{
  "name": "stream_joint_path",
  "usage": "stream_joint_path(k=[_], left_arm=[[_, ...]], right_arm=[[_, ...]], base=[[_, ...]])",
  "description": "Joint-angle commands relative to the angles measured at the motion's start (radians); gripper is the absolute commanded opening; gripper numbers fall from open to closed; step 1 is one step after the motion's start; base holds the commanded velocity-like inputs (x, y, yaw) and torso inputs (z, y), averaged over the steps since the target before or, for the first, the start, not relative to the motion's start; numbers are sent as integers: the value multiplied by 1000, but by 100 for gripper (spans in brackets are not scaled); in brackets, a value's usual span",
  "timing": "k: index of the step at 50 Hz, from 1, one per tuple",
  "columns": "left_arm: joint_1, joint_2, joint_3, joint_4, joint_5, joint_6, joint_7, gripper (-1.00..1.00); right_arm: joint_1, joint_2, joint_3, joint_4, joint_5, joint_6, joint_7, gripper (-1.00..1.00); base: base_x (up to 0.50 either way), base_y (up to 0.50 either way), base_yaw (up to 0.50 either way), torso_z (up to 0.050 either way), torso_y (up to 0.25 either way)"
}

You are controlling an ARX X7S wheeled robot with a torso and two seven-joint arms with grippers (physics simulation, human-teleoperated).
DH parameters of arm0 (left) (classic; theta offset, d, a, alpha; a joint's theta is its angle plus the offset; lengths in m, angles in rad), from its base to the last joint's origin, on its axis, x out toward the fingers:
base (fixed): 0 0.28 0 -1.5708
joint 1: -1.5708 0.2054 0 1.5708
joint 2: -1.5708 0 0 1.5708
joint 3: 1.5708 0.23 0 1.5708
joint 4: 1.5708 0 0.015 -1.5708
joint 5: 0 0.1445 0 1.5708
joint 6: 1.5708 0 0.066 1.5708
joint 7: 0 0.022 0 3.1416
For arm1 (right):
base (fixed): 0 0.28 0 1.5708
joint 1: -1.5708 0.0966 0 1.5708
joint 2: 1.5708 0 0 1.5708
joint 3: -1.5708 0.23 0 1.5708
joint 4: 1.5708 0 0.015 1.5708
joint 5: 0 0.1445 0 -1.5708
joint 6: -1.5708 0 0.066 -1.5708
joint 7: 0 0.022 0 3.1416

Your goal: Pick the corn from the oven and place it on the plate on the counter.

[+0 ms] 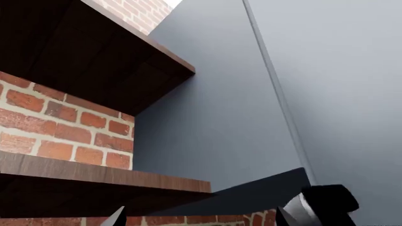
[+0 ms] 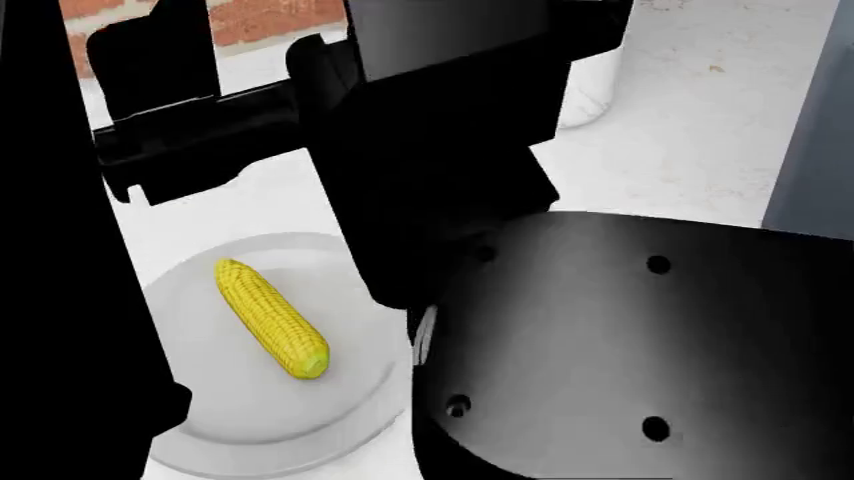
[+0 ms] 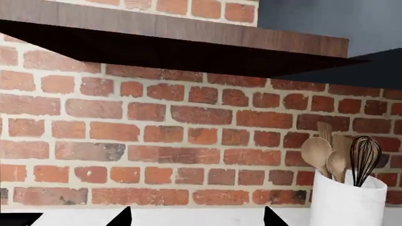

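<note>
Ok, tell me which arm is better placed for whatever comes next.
Left, marginally: the corn already lies on the plate, at the head view's left, that arm's side. Likely only withdrawing remains.

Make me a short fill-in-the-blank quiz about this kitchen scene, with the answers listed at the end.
1. The corn lies on the round white ____.
2. The wall behind the wooden shelf is made of red ____.
3. The white holder on the counter holds wooden spoons and a wire ____.

Missing words: plate; brick; whisk
</note>
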Motion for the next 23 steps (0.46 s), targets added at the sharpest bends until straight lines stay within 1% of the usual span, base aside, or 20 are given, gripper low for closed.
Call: stream_joint_path(k=[1, 4, 8, 10, 11, 12, 13, 14, 16, 17, 20, 21, 23], left_arm=[[-89, -4, -11, 0, -105, 2, 0, 100], [-113, -2, -25, 0, -137, -5, 0, 100], [-121, -1, -38, 0, -152, -11, 0, 100], [-118, 2, -49, 0, -158, -18, 0, 100], [-114, 4, -51, 0, -155, -20, 0, 100], [-112, 5, -53, 0, -158, -23, 0, 100], [-113, 6, -60, 0, -162, -26, 0, 100], [-111, 7, -65, 0, -165, -29, 0, 100], [-105, 15, -72, 0, -167, -36, 0, 100], [-102, 18, -75, 0, -167, -39, 0, 100], [-88, 15, -71, 0, -149, -39, 0, 100], [-81, 11, -65, 0, -140, -37, 0, 100], [-74, 10, -63, 0, -134, -35, 0, 100]], right_arm=[[175, 124, 125, -299, -26, 8, 286, 100], [259, 143, 145, -408, 42, 26, 411, 100], [300, 162, 146, -503, 86, 37, 540, 100], [276, 175, 145, -535, 90, 24, 573, 100], [236, 150, 186, -537, 92, 52, 574, 100], [204, 126, 242, -537, 111, 110, 576, 100], [127, 86, 343, -537, 135, 202, 577, 100], [46, 35, 476, -537, 173, 314, 577, 100], [-137, -134, 776, -537, 287, 609, 577, 100], [-183, -195, 906, -537, 331, 730, 577, 100], [-303, -377, 1214, -537, 464, 1023, 577, 100], [-314, -403, 1297, -537, 512, 1084, 577, 100], [-329, -375, 1338, -537, 543, 1084, 577, 100]], base=[[0, 0, 0, 0, 0], [0, 0, 0, 0, 0], [0, 0, 0, 0, 0], [0, 0, 0, 0, 0], [0, 0, 0, 0, 0], [0, 0, 0, 0, 0], [0, 0, 0, 0, 0], [0, 0, 0, 0, 0], [0, 0, 0, 0, 0], [0, 0, 0, 0, 0], [0, 0, 0, 0, 0], [0, 0, 0, 0, 0], [0, 0, 0, 0, 0]])
